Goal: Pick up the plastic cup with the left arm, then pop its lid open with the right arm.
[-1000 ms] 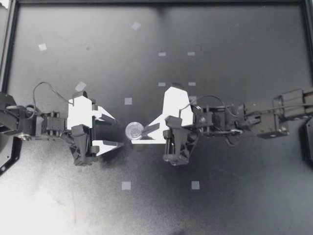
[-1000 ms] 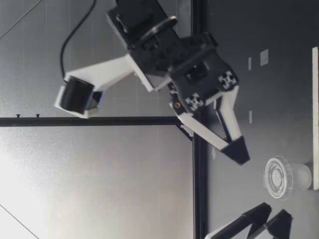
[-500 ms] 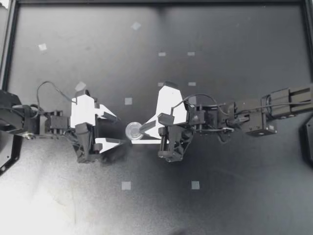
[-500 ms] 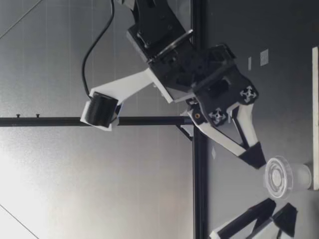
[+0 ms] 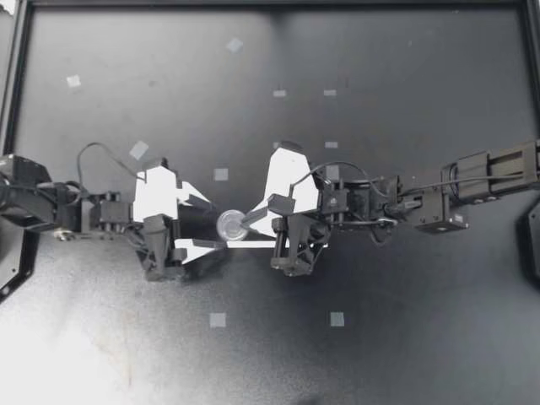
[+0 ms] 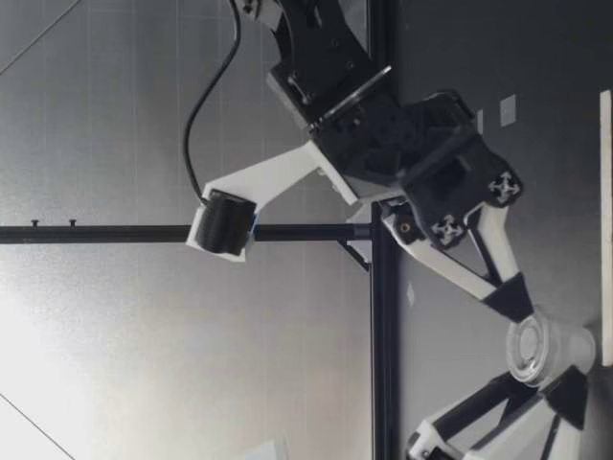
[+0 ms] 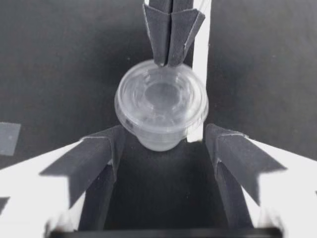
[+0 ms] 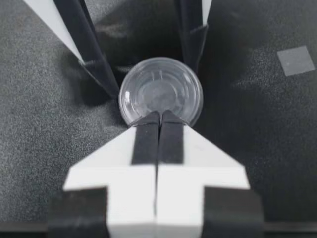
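Noted right gripper (image 5: 245, 224) closed tight on nothing, tips touching the lid edge of a small clear lidded plastic cup (image 5: 230, 224) (clearest from its own wrist). Found left gripper (image 5: 213, 226) spread wide, fingers (image 7: 94, 158) flanking the cup without clamping. Located cup upright on black tabletop (image 5: 380, 337), between both grippers

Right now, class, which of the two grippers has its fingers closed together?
My right gripper: its fingers meet at the clear cup's rim, while my left gripper's stand apart, flanking it.
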`<state>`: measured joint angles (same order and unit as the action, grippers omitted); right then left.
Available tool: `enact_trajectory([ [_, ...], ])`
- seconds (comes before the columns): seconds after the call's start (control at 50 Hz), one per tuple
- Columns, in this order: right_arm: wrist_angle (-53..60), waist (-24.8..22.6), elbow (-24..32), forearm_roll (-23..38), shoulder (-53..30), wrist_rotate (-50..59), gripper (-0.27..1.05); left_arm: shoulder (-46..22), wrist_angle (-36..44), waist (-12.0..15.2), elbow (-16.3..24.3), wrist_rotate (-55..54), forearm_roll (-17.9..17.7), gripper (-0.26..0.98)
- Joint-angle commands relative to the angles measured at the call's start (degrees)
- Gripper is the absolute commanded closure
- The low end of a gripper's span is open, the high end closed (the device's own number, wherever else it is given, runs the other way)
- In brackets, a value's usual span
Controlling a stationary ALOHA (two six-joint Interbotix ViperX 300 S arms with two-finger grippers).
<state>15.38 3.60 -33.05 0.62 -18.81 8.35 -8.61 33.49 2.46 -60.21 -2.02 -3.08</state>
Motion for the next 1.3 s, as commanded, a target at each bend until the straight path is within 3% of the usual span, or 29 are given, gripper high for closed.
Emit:
enact_trajectory([
  [0.0,0.2,0.4,1.3,0.1,1.0,0.0,0.93,0.1,0.5,0.1,1.3,0.2,0.0,0.08],
  [0.92,-0.8,0.4,1.4,0.1,-0.4,1.0,0.93,-0.8,-0.9,0.1,2.3,0.7,0.0,0.09],
  [1.28,-2.5,0.4,1.4,0.1,0.4,1.1,0.93,-1.1,-3.8,0.2,3.4,2.4,0.0,0.37],
])
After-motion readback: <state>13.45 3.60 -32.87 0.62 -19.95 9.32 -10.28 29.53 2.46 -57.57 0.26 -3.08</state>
